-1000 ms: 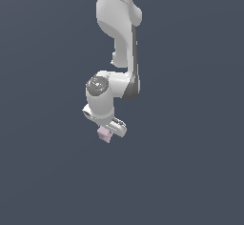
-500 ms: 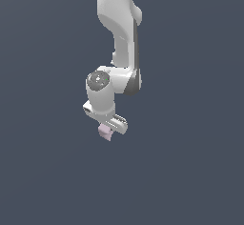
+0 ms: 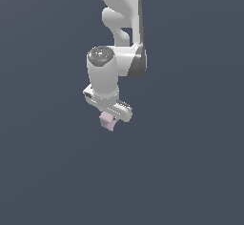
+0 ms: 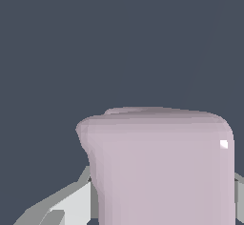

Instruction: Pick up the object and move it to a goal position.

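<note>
No container, label or writing visible. Seen in the exterior view: white gripper (image 3: 110,117) pointing down from the arm (image 3: 119,9), closed around the object (image 3: 107,121), a small pale pink-lilac chunk poking out below the fingers against plain dark grey. Shown only in the wrist view: the object (image 4: 162,167) close up, matte, filling the lower middle and right of the frame, grey-white fingers (image 4: 66,205) beside it.
</note>
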